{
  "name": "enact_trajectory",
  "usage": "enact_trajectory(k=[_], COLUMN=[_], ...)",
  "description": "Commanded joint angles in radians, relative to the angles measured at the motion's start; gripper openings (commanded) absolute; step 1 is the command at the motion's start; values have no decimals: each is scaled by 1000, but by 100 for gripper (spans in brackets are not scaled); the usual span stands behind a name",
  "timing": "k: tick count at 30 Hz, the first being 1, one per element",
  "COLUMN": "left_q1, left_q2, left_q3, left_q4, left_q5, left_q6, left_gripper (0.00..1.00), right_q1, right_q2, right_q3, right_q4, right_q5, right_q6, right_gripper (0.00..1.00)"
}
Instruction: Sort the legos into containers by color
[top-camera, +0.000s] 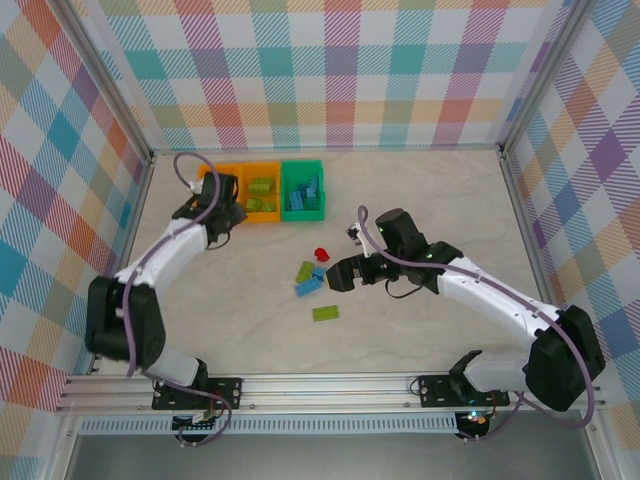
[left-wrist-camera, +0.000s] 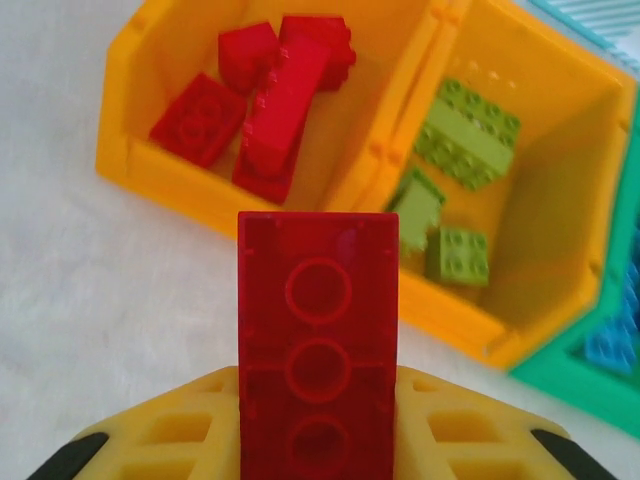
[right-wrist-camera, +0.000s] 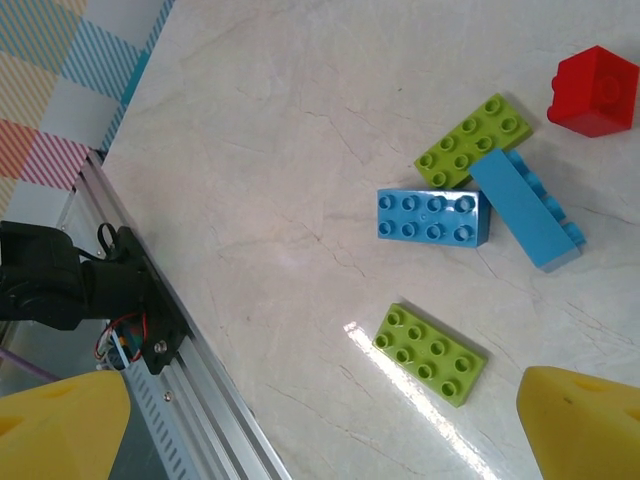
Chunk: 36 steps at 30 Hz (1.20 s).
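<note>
My left gripper (left-wrist-camera: 318, 430) is shut on a red lego (left-wrist-camera: 318, 340), held upright just short of the orange container (left-wrist-camera: 130, 150) that holds several red legos (left-wrist-camera: 270, 110). Beside it, the second orange container (left-wrist-camera: 470, 335) holds lime green legos (left-wrist-camera: 465, 135), and the green container (top-camera: 302, 188) holds blue ones. My right gripper (right-wrist-camera: 320, 440) stands open above the table. A flat green lego (right-wrist-camera: 430, 353) lies just ahead of it. Farther off lie two blue legos (right-wrist-camera: 433, 217), a green lego (right-wrist-camera: 473, 140) and a small red lego (right-wrist-camera: 593, 92).
The three containers stand in a row at the back left (top-camera: 262, 190). The loose legos lie mid-table (top-camera: 312, 280) between the two arms. An aluminium rail (right-wrist-camera: 190, 390) runs along the near table edge. Checkered walls enclose the table.
</note>
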Motion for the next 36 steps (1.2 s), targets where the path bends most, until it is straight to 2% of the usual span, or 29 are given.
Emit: enact_trajectory(k=[1,5,10,14,18,21,24,28,32,36], left_q1=[72,117,133,139,138,113,29,-166,-375,-542], left_q2=[119,280,359,331,239,79,-122,-365,-530,-642], left_q3=[125,295,422,416,357,240,90,-71,-163,-280], left_q4=[14,-5,-59,-59,-60,-48,-32,-84,-178,-214], left_q5=[107,198,194,200,224,246,252,171,58,74], left_q6=[74,100,122,104,90,60,50,74,60,53], left_gripper=[28,33,44,57,58,57,57,57,55,54], right_q1=[2,2,2,1,1,1,0,-1,1,3], right_q2=[-50,-79,-111,-112,-95,-83,-49,37,134,274], right_q3=[-3,-5,-32,-41,-32,-38,-36,-17,-6,47], right_q4=[-8,-24,-20,-12,7,37,55,72,113,114], right_q5=[17,29,43,49,56,93,173,203,204,209], right_q6=[-20,-26,-20,-19,-22,-14,13,7,-27,-112], right_gripper=[100,100,100,100,100,100,100,100,100,93])
